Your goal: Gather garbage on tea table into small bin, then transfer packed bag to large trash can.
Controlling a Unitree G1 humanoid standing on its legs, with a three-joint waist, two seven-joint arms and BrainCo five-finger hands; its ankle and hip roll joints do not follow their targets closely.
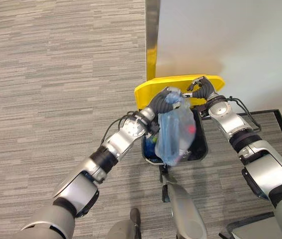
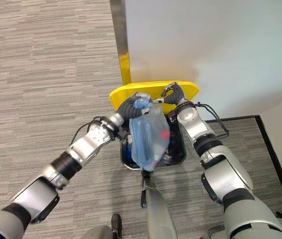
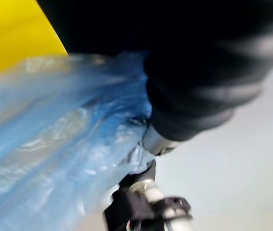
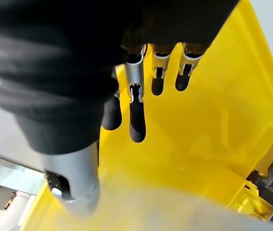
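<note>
My left hand (image 1: 164, 100) is shut on the neck of a translucent blue garbage bag (image 1: 176, 132), which hangs over the open mouth of the dark large trash can (image 1: 202, 149). Something red shows through the bag. The blue film bunches under the hand's dark cover (image 3: 208, 72) in the left wrist view, where the bag (image 3: 54, 134) lies close. The can's yellow lid (image 1: 150, 92) stands raised behind the bag. My right hand (image 1: 200, 87) rests at the lid's top edge, its fingers (image 4: 136, 120) straight against the yellow lid (image 4: 213, 120).
The can stands against a white wall (image 1: 230, 35) beside a metal post (image 1: 152, 30). Carpet runs up to the wall's black skirting to the right. Grey striped carpet (image 1: 56, 74) spreads to the left.
</note>
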